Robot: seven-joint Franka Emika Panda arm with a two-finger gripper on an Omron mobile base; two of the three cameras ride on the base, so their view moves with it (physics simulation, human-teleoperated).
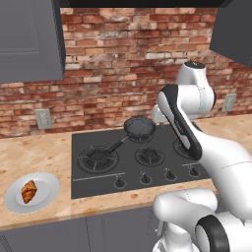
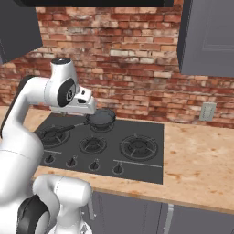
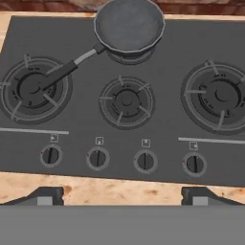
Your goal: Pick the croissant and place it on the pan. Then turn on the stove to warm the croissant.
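The croissant (image 1: 28, 191) lies on a round pale grey plate (image 1: 47, 185) on the counter, left of the stove (image 1: 98, 142). The small dark pan (image 1: 140, 127) (image 2: 101, 118) (image 3: 129, 25) sits empty on the rear middle burner, its long handle pointing toward the left front burner (image 3: 33, 88). My gripper (image 3: 123, 196) hangs open above the stove's front edge and looks down on it, nothing between its fingers (image 3: 45, 196). A row of dark knobs (image 3: 97, 158) runs along the stove's front.
Wooden counter (image 2: 201, 160) stretches to the right of the stove. A brick wall with outlets (image 1: 43, 118) (image 2: 208, 111) stands behind. Dark upper cabinets (image 1: 29, 39) (image 2: 208, 36) hang at both sides. My own arm (image 1: 182, 125) arches over the stove's right part.
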